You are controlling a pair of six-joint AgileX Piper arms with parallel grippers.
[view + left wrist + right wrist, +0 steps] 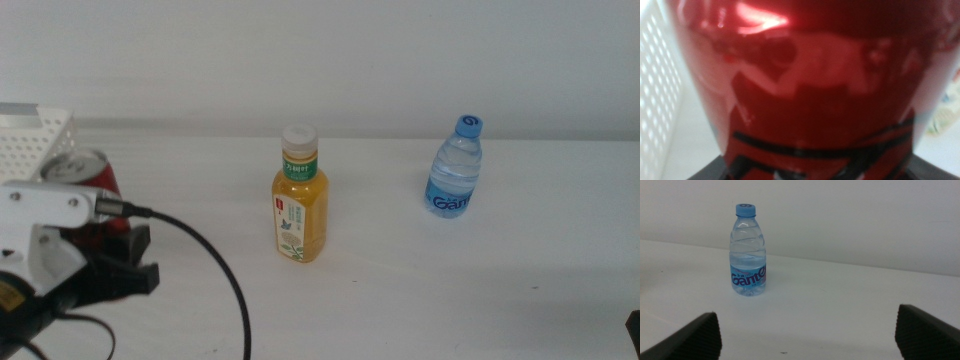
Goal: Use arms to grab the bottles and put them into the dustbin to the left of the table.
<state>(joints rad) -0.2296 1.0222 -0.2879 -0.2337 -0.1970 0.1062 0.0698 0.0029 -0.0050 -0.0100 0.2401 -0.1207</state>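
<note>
The red soda can (88, 172) is held up above the table's left, right beside the white perforated dustbin (35, 140). My left gripper (125, 255) is shut on the can's lower body. In the left wrist view the can (810, 85) fills nearly the whole picture, with the dustbin wall (655, 90) at its side. The orange-yellow bottle (300, 198) with a cream cap stands upright mid-table. Back right is the blue-capped water bottle (455, 168), also upright. My right gripper (807, 330) is open, well above the table, some way short of the water bottle (747, 252).
The white table (450, 290) runs to a pale back wall. A black cable (225, 280) loops from the left arm over the table's front left. Only a dark corner of the right arm (634, 328) shows in the middle view.
</note>
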